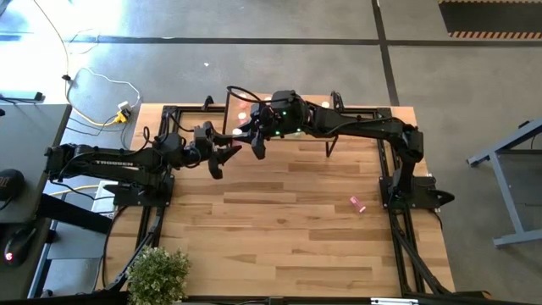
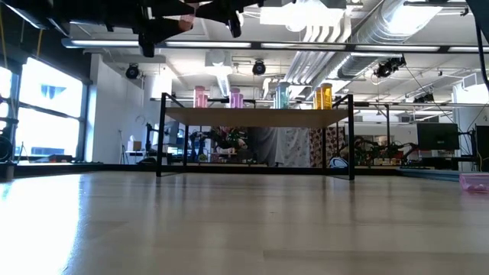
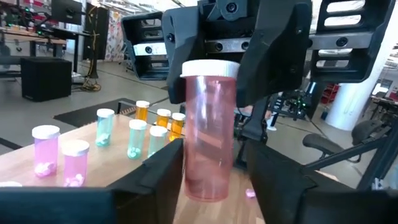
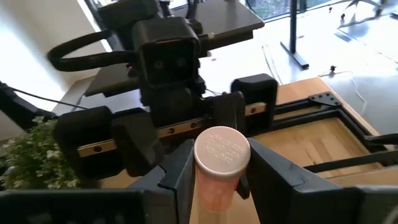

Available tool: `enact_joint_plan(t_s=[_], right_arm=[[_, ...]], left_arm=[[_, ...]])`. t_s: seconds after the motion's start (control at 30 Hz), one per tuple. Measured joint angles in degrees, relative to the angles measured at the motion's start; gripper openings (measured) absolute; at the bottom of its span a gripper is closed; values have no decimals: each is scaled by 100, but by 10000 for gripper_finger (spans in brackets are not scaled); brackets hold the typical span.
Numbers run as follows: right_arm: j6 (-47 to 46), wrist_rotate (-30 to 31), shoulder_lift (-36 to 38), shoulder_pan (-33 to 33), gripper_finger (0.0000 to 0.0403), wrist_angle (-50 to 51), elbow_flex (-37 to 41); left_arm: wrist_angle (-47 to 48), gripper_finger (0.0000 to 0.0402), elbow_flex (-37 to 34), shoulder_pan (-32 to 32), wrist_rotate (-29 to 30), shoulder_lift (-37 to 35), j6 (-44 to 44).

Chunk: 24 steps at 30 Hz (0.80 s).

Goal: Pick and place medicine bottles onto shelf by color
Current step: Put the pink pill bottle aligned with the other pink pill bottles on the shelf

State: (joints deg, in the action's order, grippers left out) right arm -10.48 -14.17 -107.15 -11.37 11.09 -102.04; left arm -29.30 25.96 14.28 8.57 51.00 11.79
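A clear pink medicine bottle [image 3: 208, 137] with a white cap [image 4: 222, 149] stands upright in the air between both grippers, in front of the shelf [image 1: 250, 108]. My right gripper [image 4: 221, 171] reaches it from the right and is shut on it. My left gripper [image 3: 211, 177] is open, with a finger on each side of the bottle's lower half. On the shelf board [image 2: 256, 116] stand pink [image 3: 45, 149], teal [image 3: 137, 138] and orange [image 3: 163, 117] bottles on their bases. Another pink bottle [image 1: 357, 203] lies on the table at the right. My right gripper pinches the pink bottle's upper end, just under the cap [image 3: 231, 87], between its two fingers [image 3: 273, 56]. The fingers come from the right, nearly level. The bottle hangs upright below them, lifted clear of the table.
The shelf stands at the table's far edge on thin black legs [image 2: 162, 137]. A small potted plant [image 1: 157, 273] sits at the near left corner. The wide plank top [image 1: 279, 237] lies between the arms and the near edge. Cables lie on the floor beyond the far left corner.
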Motion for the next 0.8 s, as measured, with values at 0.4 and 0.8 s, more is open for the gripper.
enact_joint_plan(t_s=[0.4, 0.8], right_arm=[[-121, 182, 165, -315, 117, 87, 0], [329, 2124, 1039, -227, 117, 979, -11]], left_arm=[[356, 244, 0, 2, 470, -264, -151], [807, 241, 0, 0, 560, -895, -304]])
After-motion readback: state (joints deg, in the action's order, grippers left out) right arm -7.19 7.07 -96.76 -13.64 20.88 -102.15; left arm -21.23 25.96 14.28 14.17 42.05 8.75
